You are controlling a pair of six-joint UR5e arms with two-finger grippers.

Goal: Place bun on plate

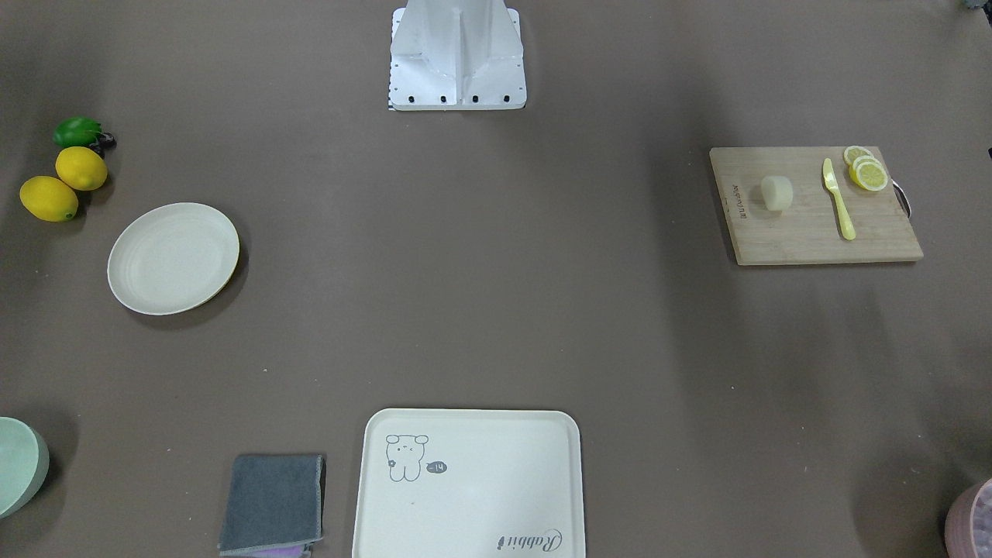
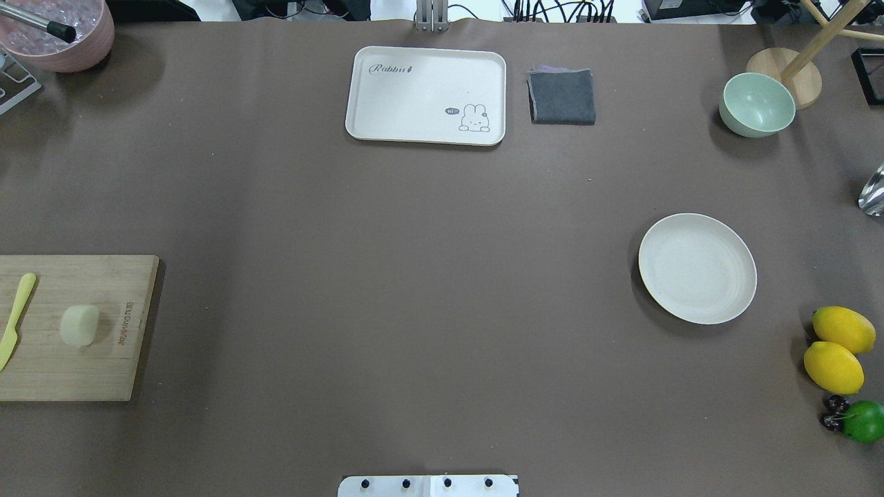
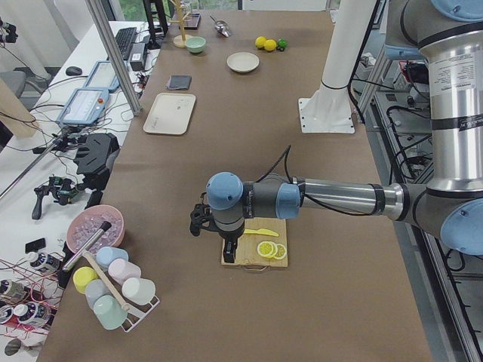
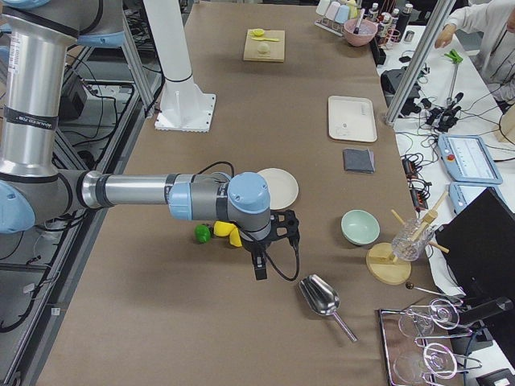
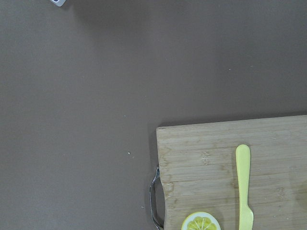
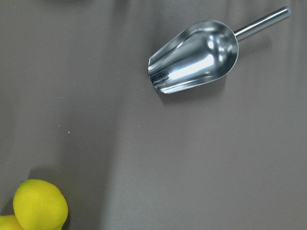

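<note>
The bun [image 1: 776, 192] [image 2: 79, 324] is a small pale lump on a wooden cutting board [image 1: 814, 232], beside a yellow knife [image 1: 838, 200] and lemon slices [image 1: 866, 170]. The round cream plate [image 1: 172, 258] [image 2: 696, 268] lies bare on the opposite side of the table. In the exterior left view my left gripper [image 3: 229, 253] hangs over the board's outer end, away from the bun. In the exterior right view my right gripper [image 4: 259, 269] hovers over the table near the lemons, a little past the plate [image 4: 282, 186]. I cannot tell whether either is open or shut.
Two lemons [image 2: 837, 348], a lime [image 2: 865, 421], a metal scoop [image 6: 194, 56] and a green bowl [image 2: 757, 105] lie around the plate's side. A rabbit tray [image 2: 427, 95] and grey cloth [image 2: 562, 96] sit at the far edge. The pink ice bucket [image 2: 59, 34] stands far left.
</note>
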